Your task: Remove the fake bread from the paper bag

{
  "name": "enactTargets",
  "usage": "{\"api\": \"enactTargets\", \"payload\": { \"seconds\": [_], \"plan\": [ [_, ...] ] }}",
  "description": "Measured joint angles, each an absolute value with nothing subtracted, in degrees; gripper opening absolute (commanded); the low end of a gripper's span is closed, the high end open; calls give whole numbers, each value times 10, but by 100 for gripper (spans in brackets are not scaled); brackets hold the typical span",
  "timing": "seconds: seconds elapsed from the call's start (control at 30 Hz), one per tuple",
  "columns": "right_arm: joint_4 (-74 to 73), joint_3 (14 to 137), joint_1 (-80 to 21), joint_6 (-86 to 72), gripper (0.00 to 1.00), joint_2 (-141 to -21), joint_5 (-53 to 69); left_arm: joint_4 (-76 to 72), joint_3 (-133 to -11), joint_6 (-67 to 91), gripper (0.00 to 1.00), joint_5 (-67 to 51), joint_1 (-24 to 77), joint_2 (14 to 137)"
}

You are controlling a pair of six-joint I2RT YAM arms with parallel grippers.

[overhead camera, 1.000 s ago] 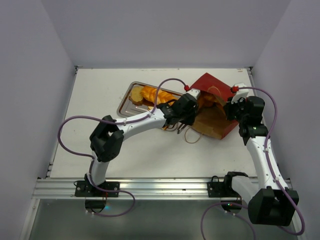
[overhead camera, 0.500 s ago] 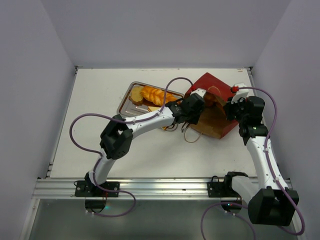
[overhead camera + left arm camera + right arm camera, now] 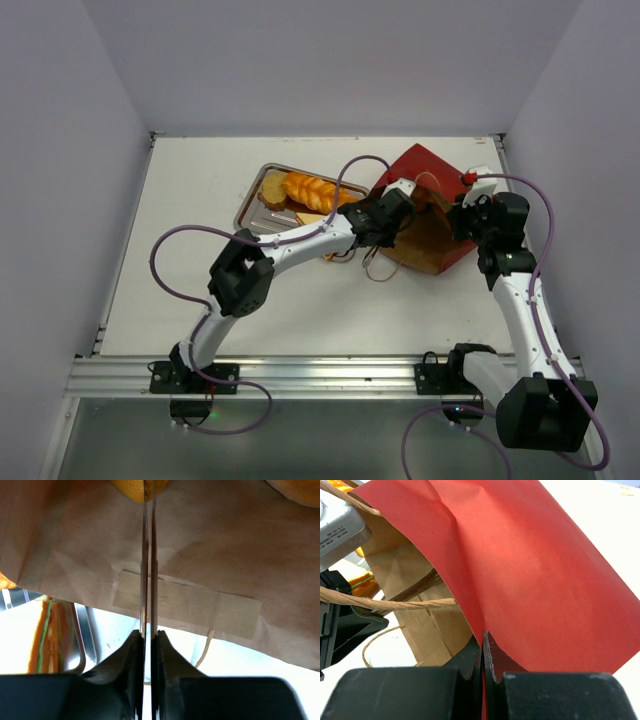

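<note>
White table (image 3: 200, 200), pale walls on three sides.

Top view:
- Bag (image 3: 418, 165) lies on its side, upper right of the table. Red outside up, kraft inside showing, mouth toward lower left.
- Tray (image 3: 248, 210) sits just left of the bag mouth, centre-top of the table.
- Bread (image 3: 305, 188): several orange-golden pieces rest on the tray.
- Left gripper (image 3: 397, 205) is at the bag mouth, between tray and bag.
- Right gripper (image 3: 463, 213) is at the bag's right edge.
- String handle (image 3: 380, 272) loops on the table below the mouth.

Left wrist view:
- Left gripper (image 3: 148, 495) is closed: the thin fingers (image 3: 144, 570) run nearly together up the middle of the frame, with only a sliver of gap. Nothing seen between them.
- Kraft bag (image 3: 225, 545) fills the upper frame, with a pale rectangular patch (image 3: 187, 605) at centre.
- Bread (image 3: 300, 490) shows orange at the top right corner. Another piece sits at top centre, right at the fingertips. Cannot tell whether they touch it.
- Tray (image 3: 82, 630) is at lower left, outside the bag, with orange bread on it.

Right wrist view:
- Right gripper (image 3: 483, 642) is clamped on the red wall of the bag (image 3: 535, 570), the paper pinched between the black fingers (image 3: 470, 655).
- Held wall arches up, showing the kraft inside at left.
- Handle (image 3: 395, 604) stretches across the opening at left.
- Bit of orange bread (image 3: 365, 582) visible at the left, beyond the mouth.
</note>
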State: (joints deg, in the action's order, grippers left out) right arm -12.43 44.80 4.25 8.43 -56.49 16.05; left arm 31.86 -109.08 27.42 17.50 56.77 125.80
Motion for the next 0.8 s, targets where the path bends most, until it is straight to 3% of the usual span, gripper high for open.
{"api": "enactTargets", "payload": {
  "seconds": [0.07,0.3,0.8],
  "plan": [
    [-124,448,43,84,0,-565,161,318,-1091,272,0,178,568,1258],
    [-124,448,43,84,0,-565,161,304,-1063,262,0,180,573,1247],
    [-124,448,43,84,0,-559,161,292,-887,277,0,118,590,1081]
  ]
}}
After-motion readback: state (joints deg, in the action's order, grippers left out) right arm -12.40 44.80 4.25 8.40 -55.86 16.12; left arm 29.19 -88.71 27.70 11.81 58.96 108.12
